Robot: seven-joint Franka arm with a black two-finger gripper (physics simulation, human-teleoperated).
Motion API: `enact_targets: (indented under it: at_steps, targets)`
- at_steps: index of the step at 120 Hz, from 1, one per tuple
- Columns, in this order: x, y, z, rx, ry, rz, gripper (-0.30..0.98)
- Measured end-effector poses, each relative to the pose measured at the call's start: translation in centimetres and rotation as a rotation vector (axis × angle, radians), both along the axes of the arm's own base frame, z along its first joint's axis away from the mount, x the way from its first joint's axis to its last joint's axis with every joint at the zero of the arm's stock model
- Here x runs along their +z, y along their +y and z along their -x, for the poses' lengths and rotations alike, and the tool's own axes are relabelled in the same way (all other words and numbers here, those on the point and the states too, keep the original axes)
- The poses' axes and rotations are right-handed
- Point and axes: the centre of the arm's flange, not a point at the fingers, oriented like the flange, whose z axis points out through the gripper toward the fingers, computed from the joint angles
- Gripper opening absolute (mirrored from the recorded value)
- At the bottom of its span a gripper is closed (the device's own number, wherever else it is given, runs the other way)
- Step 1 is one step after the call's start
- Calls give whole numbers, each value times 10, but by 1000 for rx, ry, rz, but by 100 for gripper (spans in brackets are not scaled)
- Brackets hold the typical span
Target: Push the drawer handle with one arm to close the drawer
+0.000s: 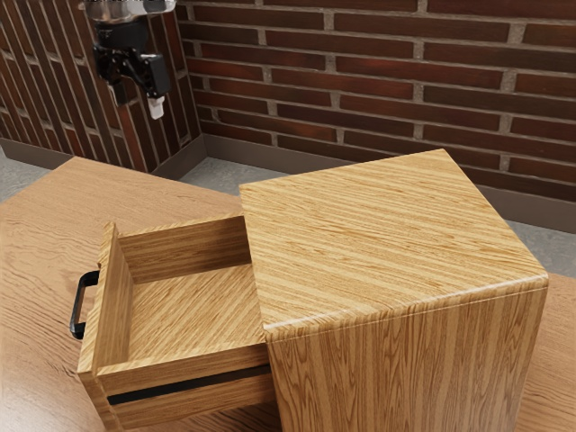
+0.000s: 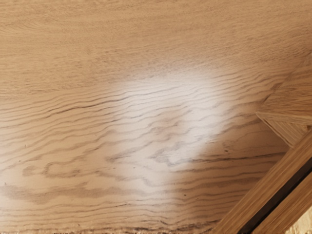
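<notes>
Gripper hangs well apart from the handle, fingers spread; approach seems in hand, calling for descent outside it, then pushing the drawer inward.

Open air separates the gripper from the drawer. Passage runs above the tabletop on the outer side of the handle, toward the exterior view's left, and down through the drawer's open top. The cabinet rises at the drawer's inner end, blocking that way; a brick wall stands beyond.
</notes>
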Motion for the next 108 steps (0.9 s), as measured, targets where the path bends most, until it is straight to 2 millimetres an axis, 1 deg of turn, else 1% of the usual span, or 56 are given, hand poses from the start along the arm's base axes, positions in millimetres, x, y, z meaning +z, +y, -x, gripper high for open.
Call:
enact_targets:
  at_steps: [16, 33, 41, 49, 56, 64, 69, 75, 88, 98, 108]
  targets:
    - [-3, 0, 0, 1, 8, 0, 69]
    - [0, 0, 0, 2, -5, -5, 69]
    - [-2, 0, 5, 4, -3, -9, 69]
    - [0, -3, 16, 15, -2, -13, 68]
    - [-4, -5, 24, 22, 9, -18, 63]
    - [-16, -5, 39, 32, 34, -41, 53]
    - [-25, -4, 55, 32, 45, -61, 47]
    - [-32, -4, 70, 26, 45, -80, 38]
    - [-49, 6, 97, 26, 32, -115, 21]
    - [-58, 14, 116, 26, 9, -139, 13]
    - [-69, 15, 137, 12, -11, -163, 8]
